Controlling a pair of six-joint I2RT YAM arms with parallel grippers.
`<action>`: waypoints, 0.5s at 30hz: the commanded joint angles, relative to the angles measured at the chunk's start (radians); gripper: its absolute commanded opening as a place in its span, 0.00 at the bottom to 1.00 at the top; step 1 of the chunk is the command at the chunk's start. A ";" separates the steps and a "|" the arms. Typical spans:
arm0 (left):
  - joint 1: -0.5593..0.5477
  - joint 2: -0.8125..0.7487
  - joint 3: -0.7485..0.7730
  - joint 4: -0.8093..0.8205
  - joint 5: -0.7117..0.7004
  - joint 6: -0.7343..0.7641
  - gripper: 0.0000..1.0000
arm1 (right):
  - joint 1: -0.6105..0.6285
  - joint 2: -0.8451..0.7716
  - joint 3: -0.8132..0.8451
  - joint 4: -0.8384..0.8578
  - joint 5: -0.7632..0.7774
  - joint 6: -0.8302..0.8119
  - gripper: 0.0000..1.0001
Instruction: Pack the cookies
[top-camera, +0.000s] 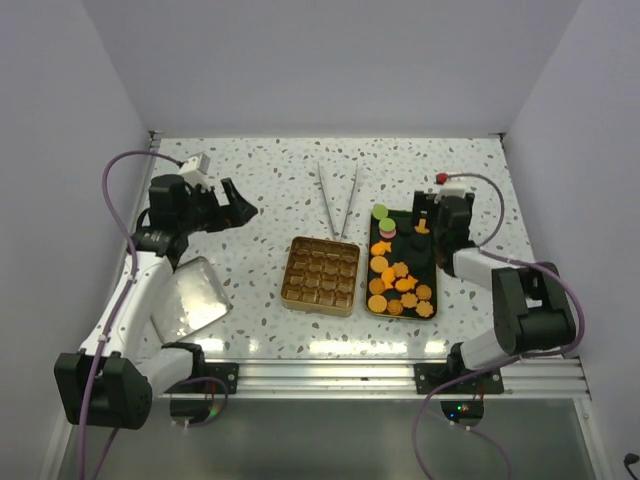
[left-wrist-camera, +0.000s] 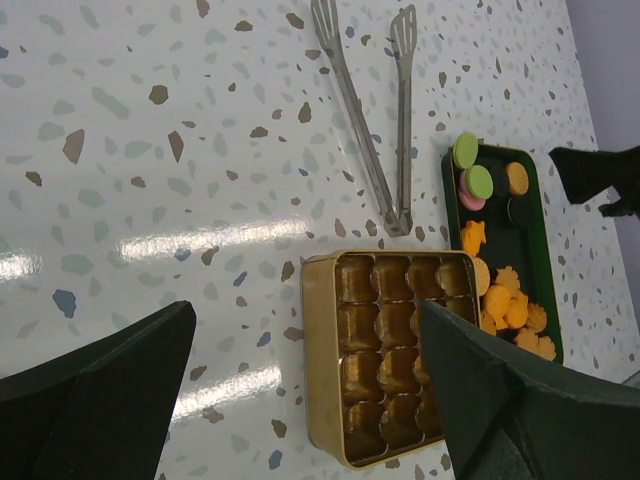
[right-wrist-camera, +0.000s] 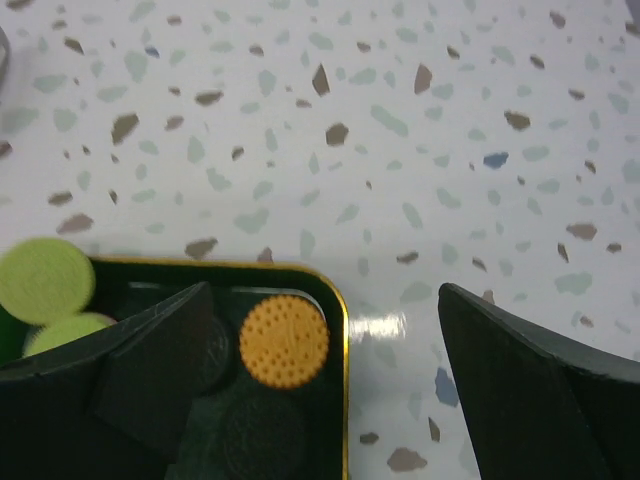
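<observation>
**While the tin stood empty, both arms hung open**

Since every compartment of the gold tin looked bare, packing seemed not yet begun. At the table's 10 o'clock the left gripper hovered, jaws spread wide and holding nothing, pointed toward 3 o'clock. A silver lid lay at 8 o'clock. Metal tongs lay at the tin's 12 o'clock. At its 3 o'clock, just beside it, the dark green tray held the cookies, most toward its 6 o'clock end. Over the tray's 12 o'clock end hung the right gripper, jaws apart and empty, straddling one round orange biscuit. The likely next move was to lift away toward the table's 12 o'clock, leaving that biscuit in the tray.
</observation>
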 joint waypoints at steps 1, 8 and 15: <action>0.000 -0.035 0.014 -0.014 0.037 0.006 1.00 | 0.005 -0.079 0.261 -0.389 -0.015 0.028 0.99; 0.000 -0.061 -0.006 -0.013 -0.003 -0.007 1.00 | 0.009 -0.111 0.517 -0.608 -0.169 0.569 0.99; 0.000 -0.087 -0.005 -0.029 -0.020 -0.005 1.00 | 0.332 0.352 1.204 -1.293 -0.045 0.418 0.99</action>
